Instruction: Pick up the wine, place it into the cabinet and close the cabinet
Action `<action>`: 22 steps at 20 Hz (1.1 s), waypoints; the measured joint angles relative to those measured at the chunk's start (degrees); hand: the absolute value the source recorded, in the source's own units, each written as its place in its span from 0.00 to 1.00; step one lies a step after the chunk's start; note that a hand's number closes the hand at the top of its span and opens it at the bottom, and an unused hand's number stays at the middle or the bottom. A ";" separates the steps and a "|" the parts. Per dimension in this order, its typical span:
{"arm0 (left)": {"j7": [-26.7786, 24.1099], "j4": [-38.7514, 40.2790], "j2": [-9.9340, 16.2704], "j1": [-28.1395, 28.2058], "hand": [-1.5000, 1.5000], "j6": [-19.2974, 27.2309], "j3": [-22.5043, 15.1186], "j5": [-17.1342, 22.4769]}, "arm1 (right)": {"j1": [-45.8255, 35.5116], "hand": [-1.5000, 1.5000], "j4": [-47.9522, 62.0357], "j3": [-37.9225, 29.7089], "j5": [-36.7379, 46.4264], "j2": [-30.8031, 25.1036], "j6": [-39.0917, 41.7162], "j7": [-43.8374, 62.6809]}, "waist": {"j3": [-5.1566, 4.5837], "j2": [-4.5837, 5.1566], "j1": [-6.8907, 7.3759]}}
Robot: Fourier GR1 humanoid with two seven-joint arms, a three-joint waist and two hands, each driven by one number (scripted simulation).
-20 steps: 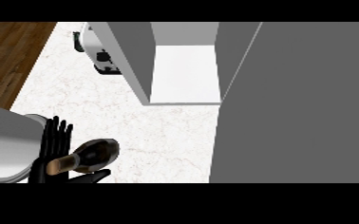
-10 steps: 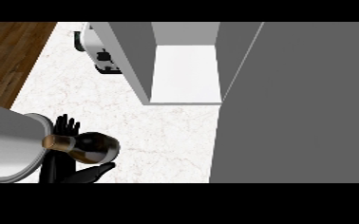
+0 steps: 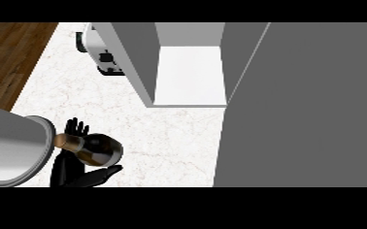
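The wine bottle (image 3: pixel 100 149) is dark with a tan top that tips toward the left. It sits at the lower left of the head view, over the white marble counter (image 3: pixel 172 136). My left hand (image 3: pixel 72 167) is open beside it, fingers showing behind it and thumb below it. The bottle hides most of the palm. My grey forearm (image 3: pixel 22 150) fills the left edge. The cabinet stands open at top centre, showing its white inner floor (image 3: pixel 190 75). The cabinet lies up and to the right of the bottle. My right hand does not show.
The cabinet's grey side wall (image 3: pixel 132 53) stands left of the opening. A large grey door panel (image 3: pixel 301 106) covers the right side of the view. A white and black appliance (image 3: pixel 100 53) sits at the counter's back left. Brown wood (image 3: pixel 22 53) borders the counter on the left.
The bottle was already tilted, its top leaning left, and now looks larger and slightly further right. My left forearm is still in view at the left edge.
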 measured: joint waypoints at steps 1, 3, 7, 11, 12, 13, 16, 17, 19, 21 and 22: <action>-1.04 2.07 -0.28 -1.12 0.00 -0.22 0.29 -0.07 | -0.19 0.00 -0.09 -0.49 -0.04 -0.25 0.03 0.22 | 0.00 0.01 -0.09; -1.07 1.60 -0.18 -0.93 0.00 -0.69 0.67 0.38 | -0.21 0.00 -0.14 -0.65 -0.04 -0.32 0.10 0.32 | 0.00 -0.01 -0.03; -3.75 5.96 -1.31 -3.55 1.00 -2.03 1.40 1.00 | 0.58 0.00 -0.11 -2.36 -0.31 -0.85 1.18 -0.56 | 0.03 0.00 -0.11; -3.32 6.52 -1.06 -4.25 1.00 -5.44 0.46 1.63 | -0.90 0.00 -0.01 -1.38 -0.17 -0.32 0.11 1.03 | 0.04 -0.04 -0.06; -3.28 6.90 -0.82 -4.76 1.00 -6.00 0.31 1.48 | -1.72 0.00 0.11 -1.99 -0.19 -0.42 0.07 1.29 | 0.04 -0.03 -0.03; -3.62 6.99 -0.74 -4.71 1.00 -6.44 -0.09 1.04 | -2.03 0.00 0.12 -2.31 -0.22 -0.47 0.01 1.59 | 0.03 -0.02 -0.01; -5.96 9.72 0.05 -6.31 1.00 -7.17 -0.40 -0.86 | -1.14 0.00 0.31 -2.06 -0.18 0.02 0.30 0.54 | 0.05 -0.02 -0.06; -7.03 10.13 0.50 -6.63 1.00 -6.89 -0.53 -1.88 | -1.13 0.00 0.22 -2.16 -0.20 -0.17 0.43 0.76 | 0.06 -0.04 -0.11; -7.25 9.42 1.26 -6.53 1.00 -7.06 -1.40 -3.29 | -0.03 0.00 0.23 -1.19 0.06 0.31 0.55 -0.37 | 0.05 -0.06 -0.09; -6.99 10.32 2.85 -7.57 1.00 -8.94 -1.37 -3.58 | 0.95 0.00 0.16 -1.68 -0.02 -0.09 1.30 -0.97 | 0.04 -0.04 -0.14; -6.90 10.73 3.94 -8.15 1.00 -10.46 -1.03 -3.30 | 0.39 0.00 0.27 -1.72 0.03 -0.04 1.13 -0.66 | 0.04 -0.02 -0.10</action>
